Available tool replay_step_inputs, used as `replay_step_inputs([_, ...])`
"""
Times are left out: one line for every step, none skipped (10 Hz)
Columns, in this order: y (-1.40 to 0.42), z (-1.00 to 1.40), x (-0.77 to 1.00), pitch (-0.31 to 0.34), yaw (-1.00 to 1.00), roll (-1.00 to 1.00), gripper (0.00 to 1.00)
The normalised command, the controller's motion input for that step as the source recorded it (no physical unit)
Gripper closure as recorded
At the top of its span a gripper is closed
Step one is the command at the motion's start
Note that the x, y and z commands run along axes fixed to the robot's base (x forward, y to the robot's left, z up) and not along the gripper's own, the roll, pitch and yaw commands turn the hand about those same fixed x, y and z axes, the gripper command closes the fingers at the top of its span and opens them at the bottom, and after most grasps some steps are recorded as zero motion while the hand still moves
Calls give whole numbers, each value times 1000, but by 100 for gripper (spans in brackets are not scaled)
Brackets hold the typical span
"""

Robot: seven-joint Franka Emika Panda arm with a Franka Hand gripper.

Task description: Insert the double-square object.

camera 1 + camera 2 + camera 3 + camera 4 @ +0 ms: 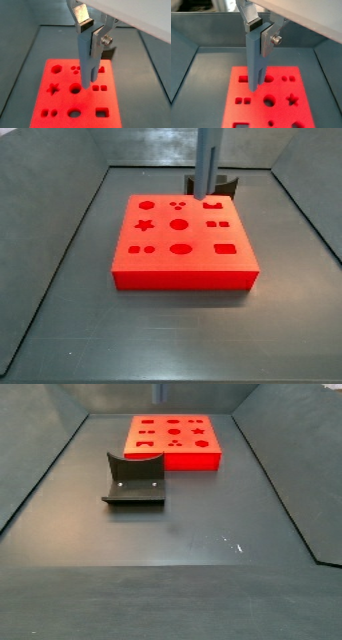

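Note:
My gripper is shut on the double-square object, a long blue-grey bar that hangs straight down between the fingers in both wrist views. The gripper is above the red block, which has several shaped holes in its top. The bar's lower end is over the block, close beside the double-square hole, also seen in a wrist view. I cannot tell whether it touches the block. In a side view the bar comes down at the block's far right corner, near that hole.
The red block sits on the grey floor of a walled bin. The fixture stands on the floor just beside the block; in a side view it shows behind the block.

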Motion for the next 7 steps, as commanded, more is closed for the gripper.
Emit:
replay_step_inputs([180,-189,320,0,-889,0,100])
replay_step_inputs([180,-203,300,0,-894,0,100])
replay_step_inputs([146,-214,243,0,-943,0,100])
replay_step_inputs([123,-214,214,0,-966,0,100])
replay_step_inputs([63,-217,131,0,-1000,0,100])
replay_step_inputs([0,-231,26,0,-1000,0,100])
replay_step_inputs([0,-231,0,0,-1000,0,100])
